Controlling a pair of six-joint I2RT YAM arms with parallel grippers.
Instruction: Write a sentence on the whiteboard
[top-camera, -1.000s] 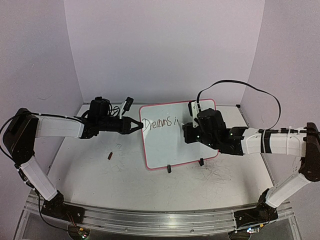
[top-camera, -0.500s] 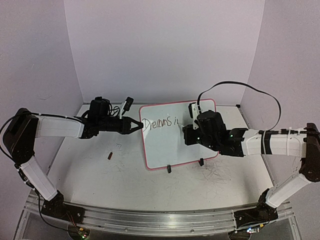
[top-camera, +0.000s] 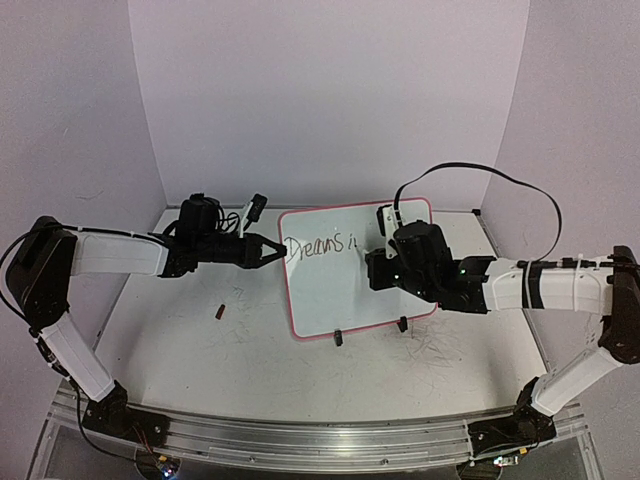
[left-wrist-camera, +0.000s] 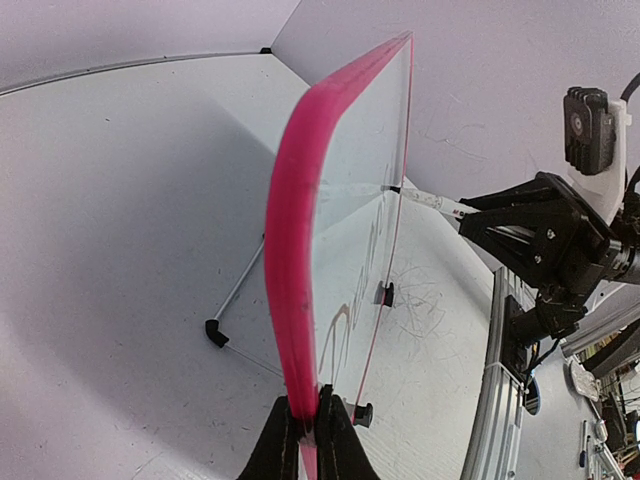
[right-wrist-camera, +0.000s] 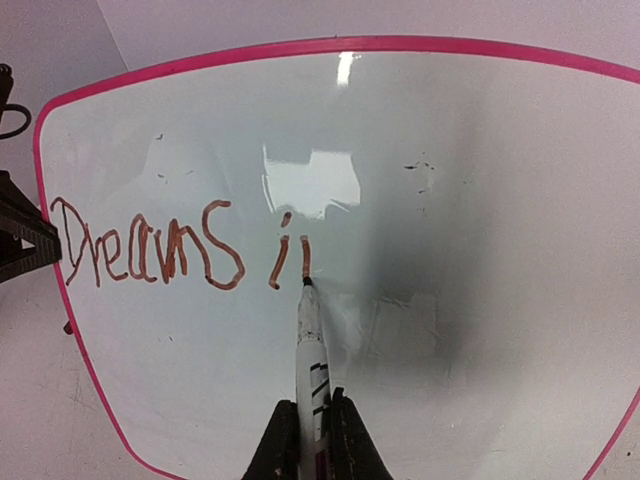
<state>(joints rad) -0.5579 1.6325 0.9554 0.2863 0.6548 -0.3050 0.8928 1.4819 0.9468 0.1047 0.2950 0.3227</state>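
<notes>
Left arm (top-camera: 120, 255): upper link rises from the base at the near left, elbow bent, forearm level, reaching right. Left gripper (top-camera: 272, 250) has its fingers pinched flat on the left edge of the whiteboard (top-camera: 340, 295), no gap visible in the left wrist view. Right arm (top-camera: 545, 285): mirrored pose, forearm level, reaching left, wrist turned toward the board face. Right gripper (right-wrist-camera: 308, 440) is clamped round the marker (right-wrist-camera: 310, 350), a finger on each side
</notes>
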